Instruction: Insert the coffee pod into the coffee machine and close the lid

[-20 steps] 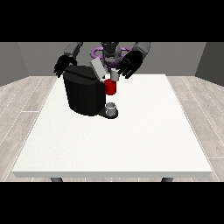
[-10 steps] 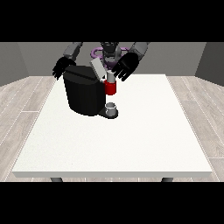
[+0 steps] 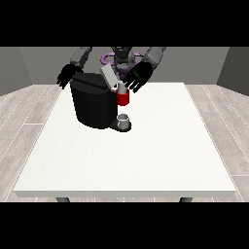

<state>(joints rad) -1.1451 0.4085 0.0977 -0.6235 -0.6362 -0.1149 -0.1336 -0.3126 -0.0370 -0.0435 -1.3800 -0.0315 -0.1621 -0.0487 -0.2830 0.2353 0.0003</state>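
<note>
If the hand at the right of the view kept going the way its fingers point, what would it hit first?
Probably the machine's raised lid or red front; the hand points down-left at them, though depth is unclear.

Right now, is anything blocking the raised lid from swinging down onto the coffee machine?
Nothing visible does. The grey lid stands tilted up over the black coffee machine, and the hand at the view's right sits just beside it, above the red front section. The pod itself cannot be seen.

Grey arms (image 3: 81, 55), black hands (image 3: 136, 77) (purple torso trim)
</note>
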